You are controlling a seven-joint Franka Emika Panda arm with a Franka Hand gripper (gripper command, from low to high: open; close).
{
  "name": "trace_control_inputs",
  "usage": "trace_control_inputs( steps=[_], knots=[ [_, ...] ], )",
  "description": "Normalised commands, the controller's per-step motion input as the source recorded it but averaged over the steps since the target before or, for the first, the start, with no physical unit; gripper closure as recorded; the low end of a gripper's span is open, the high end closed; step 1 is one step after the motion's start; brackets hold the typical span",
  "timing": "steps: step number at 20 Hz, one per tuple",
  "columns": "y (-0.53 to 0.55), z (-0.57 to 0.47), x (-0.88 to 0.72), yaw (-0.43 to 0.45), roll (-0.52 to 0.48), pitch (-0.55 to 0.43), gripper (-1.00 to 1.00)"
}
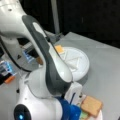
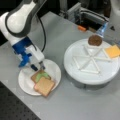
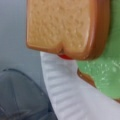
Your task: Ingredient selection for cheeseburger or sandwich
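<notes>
The sandwich lies on a white paper plate [image 2: 26, 83]. Its base toast carries green lettuce [image 2: 40, 75], and a second toast square [image 2: 45, 86] rests on top, shifted toward a front view's bottom right. In the wrist view, that top toast [image 3: 62, 27] covers a sliver of red tomato [image 3: 65, 57], beside the lettuce [image 3: 105, 72] and over the plate [image 3: 67, 97]. My gripper [image 2: 38, 66] hovers just above the stack's far edge, open and holding nothing. A dark brown patty [image 2: 95, 40] and a yellow cheese square [image 2: 112, 51] remain on the white divided tray [image 2: 85, 72].
The round divided tray [image 1: 80, 67] stands on the grey table, with the cheese [image 1: 59, 48] at its rim. My arm's white and grey body [image 1: 47, 70] blocks much of a front view. A small orange object [image 2: 81, 28] and equipment sit at the table's far edge.
</notes>
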Motion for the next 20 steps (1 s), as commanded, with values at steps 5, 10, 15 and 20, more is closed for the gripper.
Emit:
trace_control_inputs(
  steps=[5, 10, 15, 20],
  knots=[
    [0.02, 0.44, -0.33, -0.064, -0.114, 0.118, -1.0],
    [0.36, 0.47, -0.43, -0.193, -0.51, 0.072, -1.0],
    [0.55, 0.17, -0.32, -0.241, -0.92, -0.053, -1.0],
    [0.61, 0.22, -0.32, -0.199, -0.807, -0.101, -1.0]
  ],
)
